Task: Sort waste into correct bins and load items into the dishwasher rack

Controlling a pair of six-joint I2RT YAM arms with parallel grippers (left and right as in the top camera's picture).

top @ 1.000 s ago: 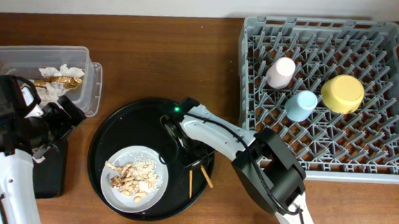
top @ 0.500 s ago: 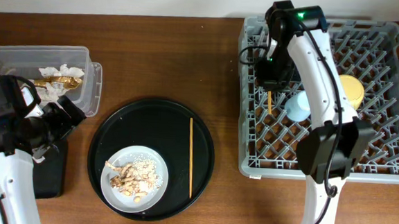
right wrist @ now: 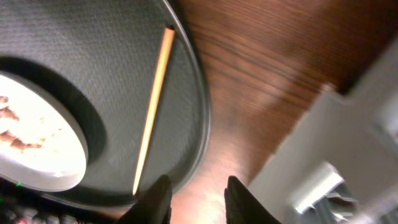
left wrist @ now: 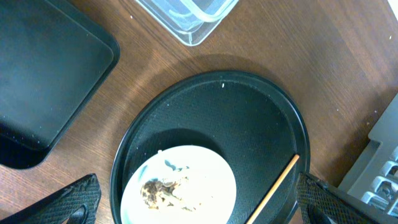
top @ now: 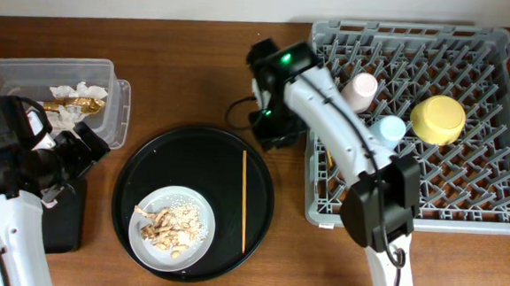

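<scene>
My right gripper [top: 273, 131] is open and empty over the bare wood between the round black tray [top: 147, 167] and the grey rack [top: 507, 221]; the right wrist view [right wrist: 198, 202] shows nothing between its fingers. One chopstick [top: 243, 200] lies on the round tray, right of the white plate [top: 167, 200] of food scraps [top: 172, 227]. A pink cup [top: 360, 92], blue cup [top: 385, 133] and yellow bowl [top: 438, 119] sit in the rack. My arm partly hides the other chopstick, in the rack. My left gripper [top: 82, 146] is open wide and empty [left wrist: 199, 208].
The clear tub [top: 112, 81] at far left holds white paper [top: 79, 91] and a gold wrapper [top: 71, 105]. The shallow black tray [top: 64, 216] lies at the front left, partly under my left arm. The rack's corner shows in the right wrist view [right wrist: 348, 149].
My right gripper took one chopstick from the round tray over the rack, then came back left, empty, to the gap beside the rack. The left arm has not moved.
</scene>
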